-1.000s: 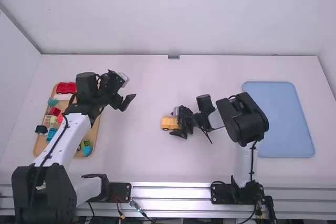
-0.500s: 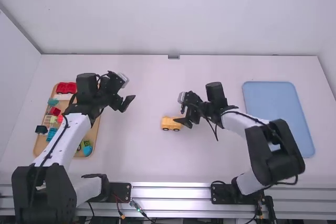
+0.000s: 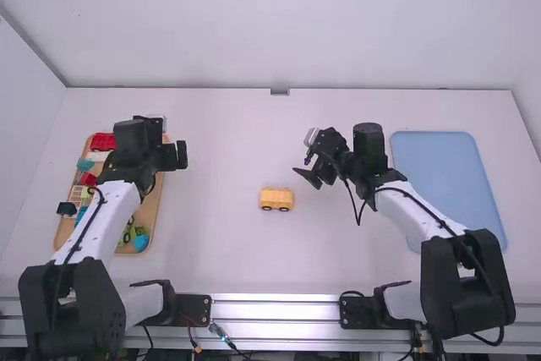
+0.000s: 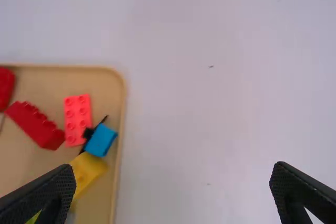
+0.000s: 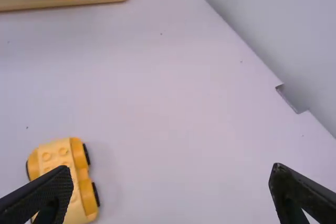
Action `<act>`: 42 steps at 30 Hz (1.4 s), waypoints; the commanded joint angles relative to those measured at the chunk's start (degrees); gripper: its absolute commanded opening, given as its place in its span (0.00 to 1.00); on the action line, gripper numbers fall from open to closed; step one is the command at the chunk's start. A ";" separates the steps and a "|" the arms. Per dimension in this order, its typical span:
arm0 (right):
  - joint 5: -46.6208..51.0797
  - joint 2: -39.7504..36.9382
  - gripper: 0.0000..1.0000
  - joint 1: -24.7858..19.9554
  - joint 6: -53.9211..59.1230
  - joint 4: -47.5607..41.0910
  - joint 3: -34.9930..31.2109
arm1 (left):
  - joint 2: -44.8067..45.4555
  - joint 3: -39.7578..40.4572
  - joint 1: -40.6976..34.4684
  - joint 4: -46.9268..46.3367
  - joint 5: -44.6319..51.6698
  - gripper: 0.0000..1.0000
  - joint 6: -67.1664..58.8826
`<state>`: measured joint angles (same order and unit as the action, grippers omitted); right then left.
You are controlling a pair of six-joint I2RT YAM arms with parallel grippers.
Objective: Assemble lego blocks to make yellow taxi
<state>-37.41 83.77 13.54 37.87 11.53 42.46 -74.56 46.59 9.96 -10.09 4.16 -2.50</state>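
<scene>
One taxi (image 3: 276,199) near right hand (image 3: 305,178)

On the bench (image 3: 220,243), the toy car (image 3: 276,199) is set between the tray (image 3: 150,213), placed near the left edge, and the mat (image 3: 448,183), laid near the right edge; loose blocks (image 3: 103,141) are held in the tray.

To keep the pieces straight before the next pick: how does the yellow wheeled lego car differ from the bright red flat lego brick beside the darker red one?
The yellow car has black wheels; the bright red brick shows none. The car has rounded ends, the brick a plain rectangular outline. The car stands on the white table; the brick lies in the tan tray. Both have round studs on top.
</scene>
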 commanded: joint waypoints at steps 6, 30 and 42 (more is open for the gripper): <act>1.33 -1.05 0.99 1.57 -2.54 1.73 -0.02 | -12.59 20.46 8.90 -20.17 -2.38 0.99 -6.67; 1.51 -1.05 0.99 0.20 -6.69 5.14 0.02 | -40.83 45.99 14.86 -44.61 5.22 0.60 -63.98; 1.51 -1.05 0.99 -0.48 -7.26 4.59 0.02 | -40.83 38.01 14.93 -38.34 3.96 0.60 -63.78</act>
<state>-35.59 83.77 13.54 31.51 16.10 42.46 -115.72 86.06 24.91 -48.97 7.68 -65.52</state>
